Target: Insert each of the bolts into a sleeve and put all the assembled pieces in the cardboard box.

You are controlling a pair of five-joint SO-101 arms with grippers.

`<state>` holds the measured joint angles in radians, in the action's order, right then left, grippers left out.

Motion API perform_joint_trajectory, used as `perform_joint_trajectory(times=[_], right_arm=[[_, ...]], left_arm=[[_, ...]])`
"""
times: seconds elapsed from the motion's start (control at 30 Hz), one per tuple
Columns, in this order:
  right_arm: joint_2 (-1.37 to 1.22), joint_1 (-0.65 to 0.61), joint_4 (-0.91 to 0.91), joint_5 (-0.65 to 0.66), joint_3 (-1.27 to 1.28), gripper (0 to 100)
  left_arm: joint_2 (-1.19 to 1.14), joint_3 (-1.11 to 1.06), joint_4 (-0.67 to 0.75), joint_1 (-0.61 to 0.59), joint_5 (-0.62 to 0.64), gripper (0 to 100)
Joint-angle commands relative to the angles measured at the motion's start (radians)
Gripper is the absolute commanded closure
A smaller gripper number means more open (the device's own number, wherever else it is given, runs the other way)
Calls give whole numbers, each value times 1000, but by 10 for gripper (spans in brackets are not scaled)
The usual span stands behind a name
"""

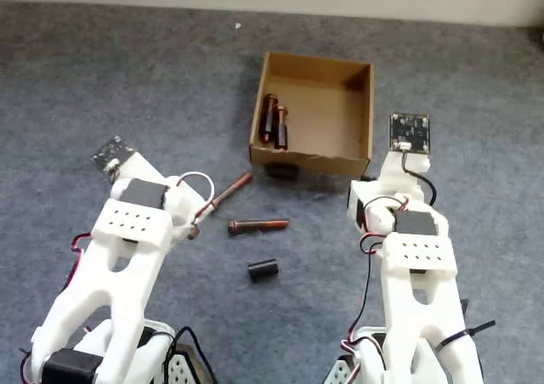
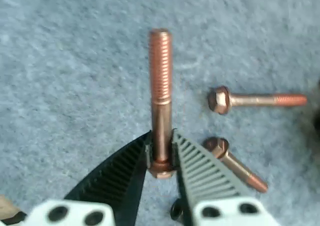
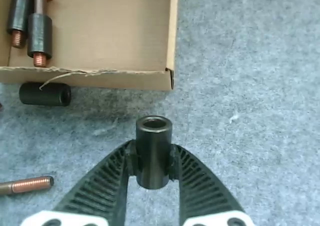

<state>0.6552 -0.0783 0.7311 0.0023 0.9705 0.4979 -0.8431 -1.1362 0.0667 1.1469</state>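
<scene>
High view: the open brown cardboard box (image 1: 310, 159) sits at the far middle of the grey carpeted table (image 1: 102, 78). Two assembled pieces (image 1: 274, 121), copper bolts in black sleeves, lie along its left wall. A spare black sleeve (image 1: 283, 171) lies just outside the box's near wall and a second spare sleeve (image 1: 263, 270) lies nearer, with a loose copper bolt (image 1: 257, 225) between them. The white left arm (image 1: 127, 240) stands near left and the white right arm (image 1: 412, 256) near right.

Left wrist view: the left end effector (image 2: 162, 158) is pinching a long copper-coloured threaded bolt (image 2: 160, 86) just above its flanged head, shank pointing away. The loose copper bolt and another loose bolt (image 2: 235, 163) lie on the table nearby.

Right wrist view: the right end effector (image 3: 152, 163) is pinching a short black cylindrical metal sleeve (image 3: 152, 141) across its body. Its open bore is turned towards the box, close to the box's near right corner.

The step in hand looks like mating the third pair. The next move probably calls for bringing both arms together, lining the threaded tip up with the bore on one axis, then pushing straight in
</scene>
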Motion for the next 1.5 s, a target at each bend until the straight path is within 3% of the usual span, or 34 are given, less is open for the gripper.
perform_joint_trajectory(times=[0.0, 0.1, 0.23, 0.33, 0.47, 0.77, 0.9, 1.07, 1.27, 1.47], right_arm=[[39, 7, -27, -2, -7, 993], [39, 7, -27, -2, -7, 993], [39, 7, -27, -2, -7, 993], [39, 7, -27, -2, -7, 993], [39, 7, -27, -2, -7, 993], [39, 7, -28, -2, -7, 993], [39, 7, -28, -2, -7, 993], [39, 7, -28, -2, -7, 993], [39, 7, -28, -2, -7, 993], [39, 7, -28, -2, -7, 993]], left_arm=[[35, 1, -5, -33, 9, 684], [35, -16, -5, -27, 9, 579], [41, -19, -12, -31, -9, 585], [42, -16, -20, -36, -152, 611], [42, 19, -103, -47, -466, 679], [35, 157, -118, -291, -1372, 873], [33, 159, -94, -286, -1757, 867], [33, 125, -68, -217, -2030, 840], [31, 77, -68, -162, -2344, 732], [30, 70, -68, -159, -2550, 735]])
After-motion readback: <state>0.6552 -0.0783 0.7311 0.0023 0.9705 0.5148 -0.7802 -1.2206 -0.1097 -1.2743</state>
